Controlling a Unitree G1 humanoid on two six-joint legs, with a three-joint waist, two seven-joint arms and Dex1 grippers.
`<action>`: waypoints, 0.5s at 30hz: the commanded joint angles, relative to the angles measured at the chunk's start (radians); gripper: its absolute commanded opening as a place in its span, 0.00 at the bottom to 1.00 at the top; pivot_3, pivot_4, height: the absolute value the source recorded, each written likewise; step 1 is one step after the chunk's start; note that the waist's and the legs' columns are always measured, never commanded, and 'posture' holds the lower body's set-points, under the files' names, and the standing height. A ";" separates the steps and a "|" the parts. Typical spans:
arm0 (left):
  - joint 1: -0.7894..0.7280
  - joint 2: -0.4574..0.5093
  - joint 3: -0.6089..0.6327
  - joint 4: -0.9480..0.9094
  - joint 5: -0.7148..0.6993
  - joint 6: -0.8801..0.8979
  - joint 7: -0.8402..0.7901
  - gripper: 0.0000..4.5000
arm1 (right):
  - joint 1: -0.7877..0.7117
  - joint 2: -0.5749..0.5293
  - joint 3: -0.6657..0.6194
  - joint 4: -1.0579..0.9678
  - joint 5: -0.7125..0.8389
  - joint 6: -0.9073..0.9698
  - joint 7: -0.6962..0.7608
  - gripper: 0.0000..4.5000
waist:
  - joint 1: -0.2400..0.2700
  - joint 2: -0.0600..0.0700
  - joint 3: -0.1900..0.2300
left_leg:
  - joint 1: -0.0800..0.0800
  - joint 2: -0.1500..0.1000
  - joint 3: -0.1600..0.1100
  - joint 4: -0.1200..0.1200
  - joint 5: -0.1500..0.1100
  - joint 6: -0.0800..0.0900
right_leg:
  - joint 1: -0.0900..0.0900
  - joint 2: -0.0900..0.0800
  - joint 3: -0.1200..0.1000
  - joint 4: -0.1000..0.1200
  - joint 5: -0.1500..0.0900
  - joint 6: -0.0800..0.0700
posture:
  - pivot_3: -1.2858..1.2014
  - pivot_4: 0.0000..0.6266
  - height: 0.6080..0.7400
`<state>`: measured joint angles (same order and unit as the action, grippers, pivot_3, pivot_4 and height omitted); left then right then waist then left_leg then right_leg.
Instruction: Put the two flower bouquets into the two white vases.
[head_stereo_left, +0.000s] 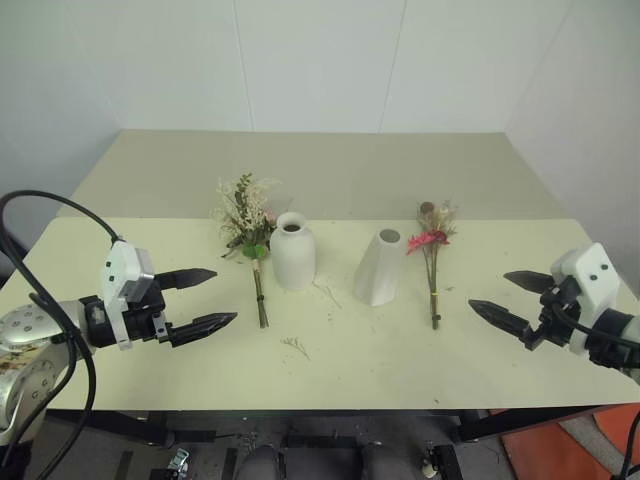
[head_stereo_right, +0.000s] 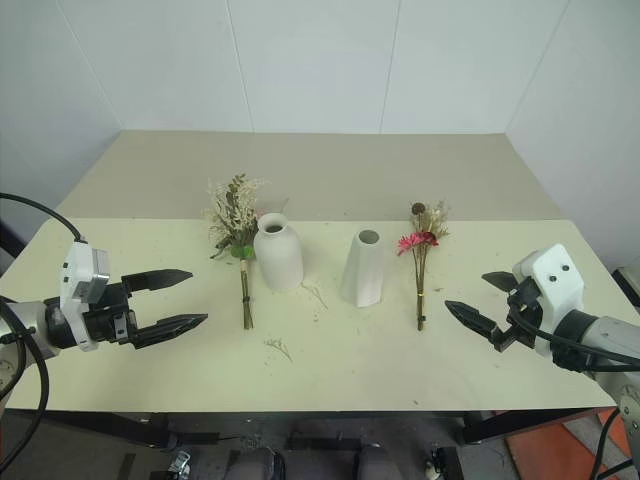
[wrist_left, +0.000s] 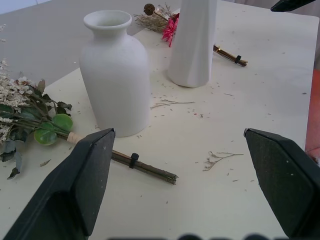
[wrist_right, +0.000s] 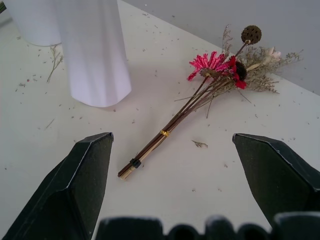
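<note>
Left gripper (head_stereo_left: 203, 298): fingers spread wide and holding nothing; it hovers over the table's left side, pointing toward the middle.
Right gripper (head_stereo_left: 506, 298): likewise wide open and empty, hovering over the right side and pointing inward.
Cream-white bouquet (head_stereo_left: 250, 235): lies flat just ahead of the left gripper, its head toward the far edge and its stems toward the near edge, with a small dark band on the stems. It lies just beside the rounded vase, on that vase's left.
Rounded vase (head_stereo_left: 293, 250): upright, short-necked, mouth open upward, left of the table's centre.
Faceted vase (head_stereo_left: 380, 266): upright, tapered, standing near the rounded vase on its right, the two apart.
Pink-red bouquet (head_stereo_left: 432, 255): lies flat to the right of the faceted vase, between it and the right gripper, brown seed head farthest away, stems tied near the cut end.
Loose twigs (head_stereo_left: 296, 346): small bits scattered in front of the vases.
Table (head_stereo_left: 150, 380): pale yellow top, dusted with plant crumbs.
</note>
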<state>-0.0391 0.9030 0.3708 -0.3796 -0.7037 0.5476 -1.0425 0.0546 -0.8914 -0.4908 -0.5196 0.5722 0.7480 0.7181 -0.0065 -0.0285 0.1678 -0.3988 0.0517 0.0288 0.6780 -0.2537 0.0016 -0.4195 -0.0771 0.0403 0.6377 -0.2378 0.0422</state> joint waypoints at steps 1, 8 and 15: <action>-0.011 0.011 0.023 -0.010 0.001 -0.016 -0.001 1.00 | -0.015 -0.010 -0.024 -0.008 -0.003 -0.021 0.001 1.00 | 0.000 0.000 0.000 | 0.000 0.000 0.000 0.000 0.000 0.000 | 0.000 0.000 0.000 0.000 0.000 0.000 | 0.52 0.24 1.00; -0.022 0.008 0.016 -0.006 -0.004 -0.020 -0.007 1.00 | -0.027 -0.010 -0.020 -0.007 0.007 -0.007 -0.003 1.00 | -0.001 0.000 0.000 | 0.000 0.000 0.000 0.000 0.000 0.000 | 0.000 0.000 0.000 0.001 0.000 0.000 | 0.52 0.24 1.00; -0.127 0.011 -0.040 0.045 -0.003 -0.027 -0.049 1.00 | -0.141 -0.011 0.044 0.010 0.050 0.105 -0.058 1.00 | -0.005 0.000 0.000 | 0.001 0.000 0.000 0.001 0.000 0.000 | 0.000 0.000 0.001 0.003 0.000 0.000 | 0.52 0.24 1.00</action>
<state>-0.1401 0.9029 0.3381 -0.3391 -0.7061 0.5423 -1.0723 -0.0579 -0.8914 -0.4462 -0.5071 0.6057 0.8173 0.6817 -0.0117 -0.0285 0.1678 -0.3979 0.0513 0.0289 0.6790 -0.2536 0.0015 -0.4195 -0.0770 0.0410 0.6407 -0.2379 0.0421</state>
